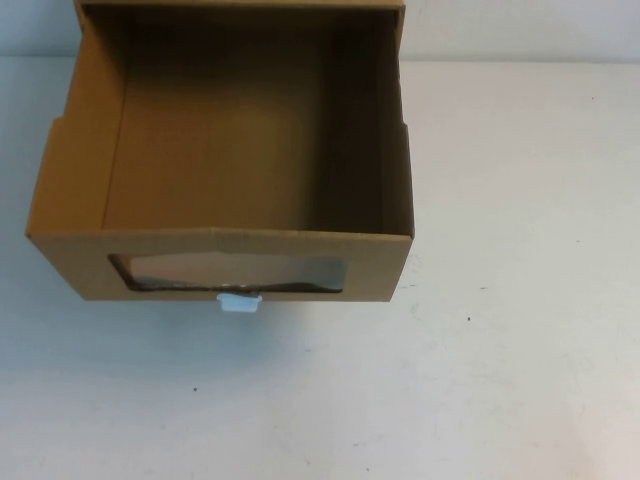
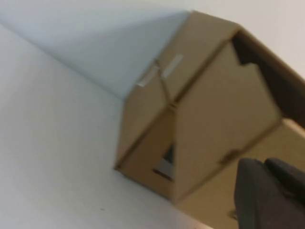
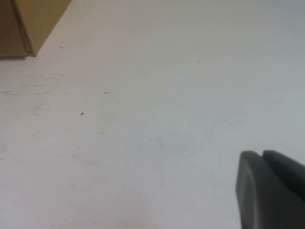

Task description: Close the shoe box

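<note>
The shoe box (image 1: pixel 240 248) is brown cardboard and its drawer stands pulled out toward me, its inside open and empty. Its front has a dark clear window (image 1: pixel 230 272) with a small white pull tab (image 1: pixel 240 303) below it. Neither gripper shows in the high view. In the left wrist view, my left gripper (image 2: pixel 263 163) is shut and empty, close beside a cardboard side of the box (image 2: pixel 214 114). In the right wrist view, my right gripper (image 3: pixel 261 153) is shut and empty over bare table, with a corner of the box (image 3: pixel 24 24) well away from it.
The box stands on a white table (image 1: pixel 500 350) with a few small dark specks. A pale wall runs behind the box at the far edge.
</note>
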`<state>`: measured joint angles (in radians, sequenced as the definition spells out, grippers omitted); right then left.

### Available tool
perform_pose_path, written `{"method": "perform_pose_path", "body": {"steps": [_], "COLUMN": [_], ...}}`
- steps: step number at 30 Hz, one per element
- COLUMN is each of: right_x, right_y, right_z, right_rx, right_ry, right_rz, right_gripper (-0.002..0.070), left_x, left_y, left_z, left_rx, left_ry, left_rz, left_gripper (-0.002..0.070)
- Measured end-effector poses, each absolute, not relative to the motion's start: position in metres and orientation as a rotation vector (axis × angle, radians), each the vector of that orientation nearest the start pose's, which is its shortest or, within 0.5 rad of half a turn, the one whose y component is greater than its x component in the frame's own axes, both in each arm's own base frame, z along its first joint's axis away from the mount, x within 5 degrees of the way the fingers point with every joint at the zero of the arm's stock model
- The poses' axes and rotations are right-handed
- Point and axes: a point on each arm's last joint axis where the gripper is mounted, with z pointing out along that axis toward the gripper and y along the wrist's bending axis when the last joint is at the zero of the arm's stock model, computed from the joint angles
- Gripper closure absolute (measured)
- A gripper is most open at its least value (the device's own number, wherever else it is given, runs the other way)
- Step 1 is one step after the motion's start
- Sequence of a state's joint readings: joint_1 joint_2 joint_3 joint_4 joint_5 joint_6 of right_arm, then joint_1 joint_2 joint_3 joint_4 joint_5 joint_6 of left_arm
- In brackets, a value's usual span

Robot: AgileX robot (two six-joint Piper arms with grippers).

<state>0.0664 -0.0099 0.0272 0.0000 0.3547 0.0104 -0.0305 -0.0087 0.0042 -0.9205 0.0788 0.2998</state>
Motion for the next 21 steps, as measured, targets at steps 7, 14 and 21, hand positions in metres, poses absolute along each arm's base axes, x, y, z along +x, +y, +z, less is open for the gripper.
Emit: {"method": "perform_pose_path", "body": {"steps": [7,14,21], "right_x": [0.053,0.053,0.053], "right_y": [0.004,0.004,0.004], "right_z": [0.173,0.173,0.173], "right_rx": [-0.052,-0.052,-0.052], "right_ry": [1.854,1.854,1.852], "right_rz": [0.053,0.053,0.053], "right_gripper": [0.0689,0.0689,0.0689], "left_x": [0.072,0.141,0.236], "left_y": [-0.026,-0.041,-0.055], "left_z": [0.297,0.402,0.469], "left_rx": [-0.101,0.264,0.509], "left_ry": [1.709,1.836,1.845], "left_rz": [-0.535,-0.449,-0.470], "left_gripper": [0.0680,0.0680,0.0680]}}
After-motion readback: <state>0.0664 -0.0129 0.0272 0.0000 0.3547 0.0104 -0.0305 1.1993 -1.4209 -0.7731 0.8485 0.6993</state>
